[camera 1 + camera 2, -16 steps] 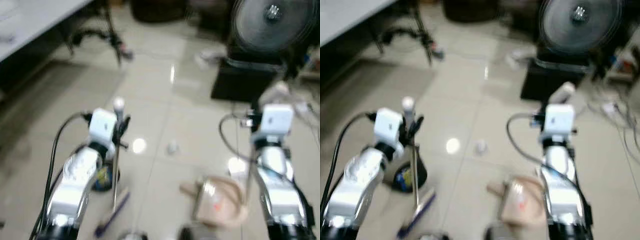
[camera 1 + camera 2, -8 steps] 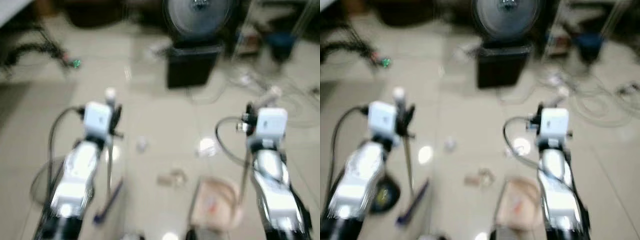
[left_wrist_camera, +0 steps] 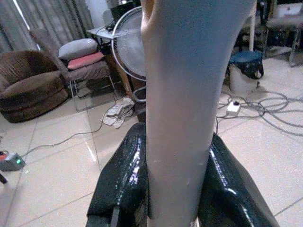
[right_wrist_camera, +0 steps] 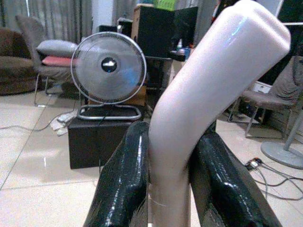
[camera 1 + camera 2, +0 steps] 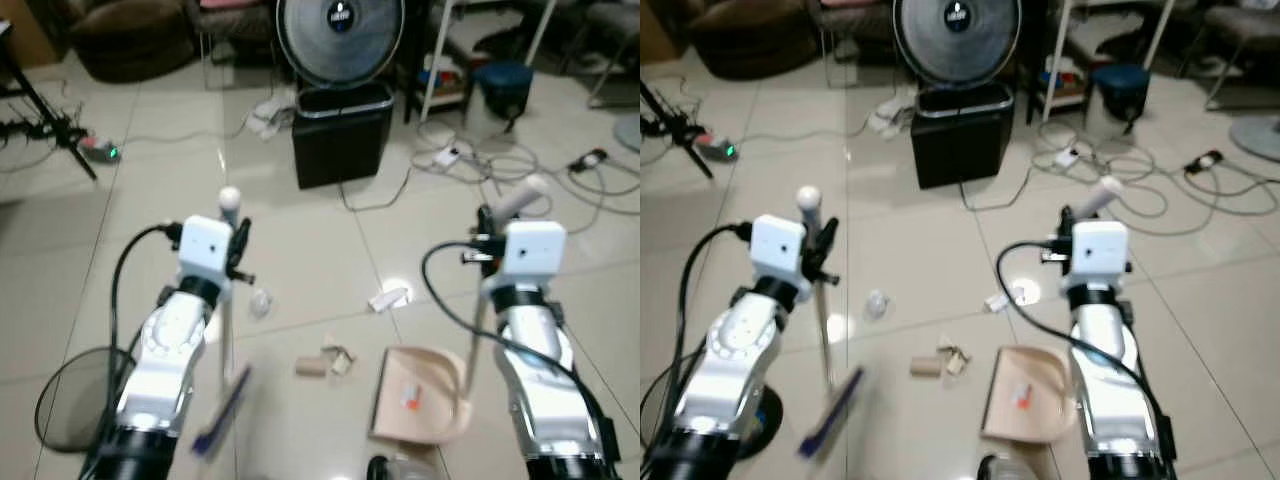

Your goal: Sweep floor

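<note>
My left tool (image 5: 233, 235) clamps the thin grey broom handle (image 5: 226, 300), its blue brush head (image 5: 220, 425) low left, while my right tool (image 5: 490, 232) grips the beige plastic dustpan (image 5: 420, 407) lower right, flanking the cardboard scraps (image 5: 325, 362) at centre on the tiled floor (image 5: 310, 250).

This is a lived-in home, a sitting room by the look of it. Glossy cream floor tiles (image 5: 300, 250) run throughout. A round grey standing fan (image 5: 340, 40) rests on a black box-shaped bin (image 5: 342, 135). A brown upholstered armchair (image 5: 130, 35) sits in the far corner, and a metal-framed chair with grey and pink cushions (image 3: 85, 59) stands nearby. Grey cables and a power strip (image 5: 470, 160) sprawl loose across the tiles.
</note>
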`<state>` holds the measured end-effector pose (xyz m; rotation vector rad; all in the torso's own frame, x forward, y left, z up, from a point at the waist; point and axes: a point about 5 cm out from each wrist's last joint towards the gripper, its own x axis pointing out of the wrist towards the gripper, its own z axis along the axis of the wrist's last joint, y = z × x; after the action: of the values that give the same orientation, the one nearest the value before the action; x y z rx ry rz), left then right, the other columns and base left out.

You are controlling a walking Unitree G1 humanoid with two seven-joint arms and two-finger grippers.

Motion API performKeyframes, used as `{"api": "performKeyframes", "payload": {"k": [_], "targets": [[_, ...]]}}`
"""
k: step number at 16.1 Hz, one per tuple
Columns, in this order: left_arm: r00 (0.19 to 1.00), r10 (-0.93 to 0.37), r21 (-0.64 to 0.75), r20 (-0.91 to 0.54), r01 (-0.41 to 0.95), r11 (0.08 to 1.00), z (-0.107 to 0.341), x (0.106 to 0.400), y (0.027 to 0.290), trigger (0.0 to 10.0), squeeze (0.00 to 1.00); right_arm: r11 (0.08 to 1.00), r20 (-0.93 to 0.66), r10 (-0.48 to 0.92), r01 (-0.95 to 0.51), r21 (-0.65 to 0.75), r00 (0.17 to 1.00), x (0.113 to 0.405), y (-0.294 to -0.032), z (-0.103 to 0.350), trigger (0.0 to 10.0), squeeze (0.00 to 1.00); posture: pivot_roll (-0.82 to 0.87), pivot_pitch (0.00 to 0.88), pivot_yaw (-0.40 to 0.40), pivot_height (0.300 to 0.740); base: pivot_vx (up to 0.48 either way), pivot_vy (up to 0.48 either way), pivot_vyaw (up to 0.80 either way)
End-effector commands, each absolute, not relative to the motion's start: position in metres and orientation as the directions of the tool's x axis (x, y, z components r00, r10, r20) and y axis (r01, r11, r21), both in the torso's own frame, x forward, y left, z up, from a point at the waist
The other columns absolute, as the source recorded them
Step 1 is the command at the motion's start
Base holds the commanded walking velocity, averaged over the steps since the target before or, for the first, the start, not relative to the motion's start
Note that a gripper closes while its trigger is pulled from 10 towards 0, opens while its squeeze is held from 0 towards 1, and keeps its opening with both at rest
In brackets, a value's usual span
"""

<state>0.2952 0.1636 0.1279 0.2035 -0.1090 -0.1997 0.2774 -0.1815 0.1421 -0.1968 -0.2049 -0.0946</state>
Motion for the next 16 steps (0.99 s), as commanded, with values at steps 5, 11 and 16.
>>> {"api": "performKeyframes", "payload": {"k": [5, 11, 16], "targets": [[0.978, -0.171, 0.240, 0.121, 0.138, 0.961, 0.1321, 0.2976, 0.1718, 10.0, 0.00, 0.982, 0.255, -0.037, 0.083, -0.172, 0.966, 0.2790, -0.1742, 0.1480, 10.0, 0.00, 0.01, 0.081, 0.055, 0.740, 0.370, 0.000, 0.00], [0.980, -0.143, 0.247, 0.140, 0.106, 0.963, 0.1351, 0.3014, 0.1745, 10.0, 0.00, 0.971, 0.257, -0.016, 0.076, -0.227, 0.966, 0.2812, -0.1734, 0.1494, 10.0, 0.00, 0.01, 0.077, 0.058, 0.740, 0.409, 0.000, 0.33], [0.979, -0.144, 0.248, 0.145, 0.105, 0.963, 0.1357, 0.3029, 0.1757, 10.0, 0.00, 0.971, 0.281, -0.054, 0.116, -0.208, 0.958, 0.2812, -0.1793, 0.1521, 10.0, 0.00, 0.01, 0.077, 0.063, 0.740, 0.422, 0.000, 0.16]]}}
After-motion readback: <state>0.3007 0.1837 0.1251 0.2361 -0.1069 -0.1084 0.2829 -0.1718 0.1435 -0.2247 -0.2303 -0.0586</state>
